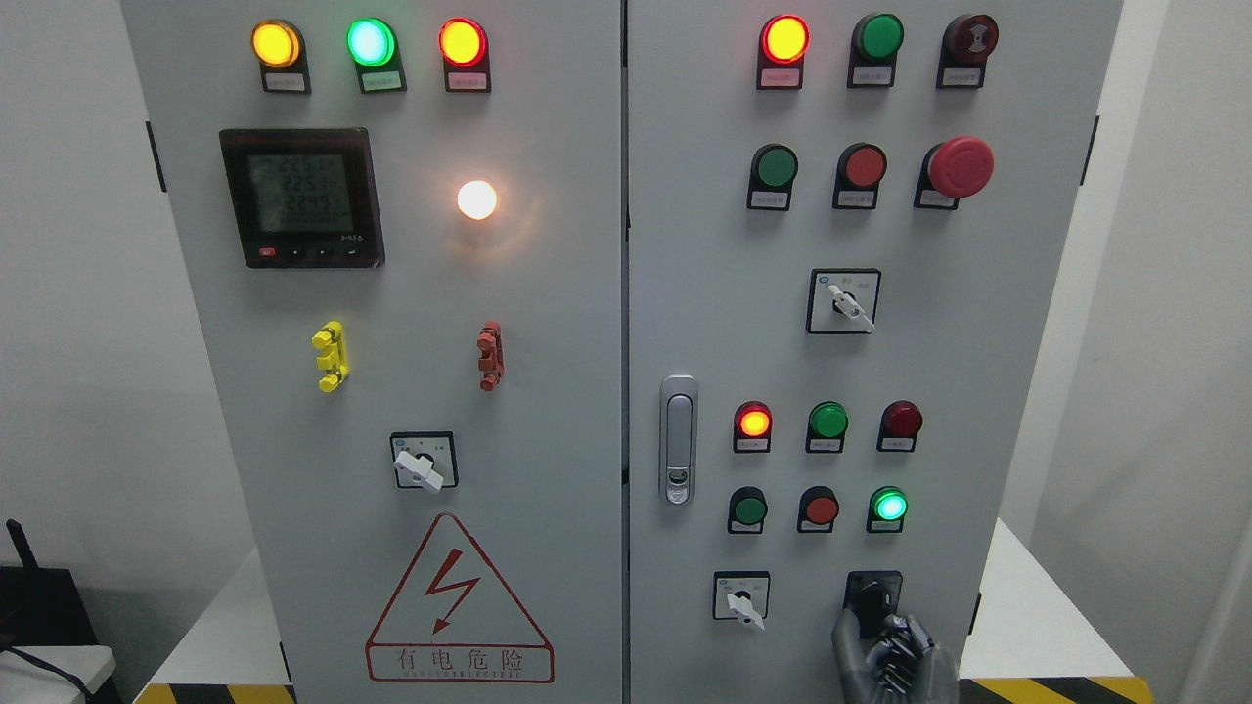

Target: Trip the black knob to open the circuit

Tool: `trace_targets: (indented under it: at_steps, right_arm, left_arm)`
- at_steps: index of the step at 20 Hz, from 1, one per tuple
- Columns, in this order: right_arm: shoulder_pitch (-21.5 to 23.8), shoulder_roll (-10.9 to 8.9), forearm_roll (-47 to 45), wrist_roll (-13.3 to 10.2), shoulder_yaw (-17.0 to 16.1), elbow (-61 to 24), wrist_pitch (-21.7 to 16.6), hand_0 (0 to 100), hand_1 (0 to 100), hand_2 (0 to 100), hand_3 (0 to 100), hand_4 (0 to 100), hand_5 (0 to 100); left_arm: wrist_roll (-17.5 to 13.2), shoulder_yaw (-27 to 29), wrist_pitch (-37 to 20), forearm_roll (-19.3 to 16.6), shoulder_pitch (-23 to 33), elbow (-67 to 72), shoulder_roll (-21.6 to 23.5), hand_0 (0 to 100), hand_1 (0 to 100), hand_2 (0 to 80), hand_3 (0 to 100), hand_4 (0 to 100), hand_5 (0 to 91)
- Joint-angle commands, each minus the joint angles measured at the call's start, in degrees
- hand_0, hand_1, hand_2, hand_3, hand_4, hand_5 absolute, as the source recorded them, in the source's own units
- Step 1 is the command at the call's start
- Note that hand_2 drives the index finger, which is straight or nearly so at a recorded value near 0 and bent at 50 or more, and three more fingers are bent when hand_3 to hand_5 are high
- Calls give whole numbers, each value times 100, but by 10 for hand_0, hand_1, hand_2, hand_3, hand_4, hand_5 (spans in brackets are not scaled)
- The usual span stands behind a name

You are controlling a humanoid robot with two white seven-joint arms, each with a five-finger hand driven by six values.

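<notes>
Grey control cabinet (548, 323), lamps lit, right hand (895, 655) at its lower right corner, fingers (849, 636) grasping the black knob (871, 598).

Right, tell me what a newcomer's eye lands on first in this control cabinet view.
The white lamp glowing on the left door, right of the digital meter, draws the eye first, along with the lit row of amber, green and red lights above it. Next comes the big red mushroom button at the upper right. At the bottom right, the right robot hand reaches up to the black knob.
</notes>
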Motion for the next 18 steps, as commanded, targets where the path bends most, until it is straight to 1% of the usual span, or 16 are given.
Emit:
trace_targets:
  at_steps: [1, 7, 18]
  right_arm:
    - [-3, 0, 41, 1, -13, -2, -26, 412, 701, 629, 956, 970, 959]
    - [6, 0, 340, 1, -30, -2, -52, 410, 705, 624, 953, 967, 958]
    - [14, 0, 489, 1, -74, 7, -79, 417, 713, 617, 942, 960, 956]
  left_arm:
    - [3, 0, 2, -193, -44, 0, 1, 120, 389, 0, 0, 0, 0]
    - [3, 0, 2, -185, -44, 0, 1, 120, 389, 0, 0, 0, 0]
    - [3, 0, 2, -193, -44, 0, 1, 120, 389, 0, 0, 0, 0]
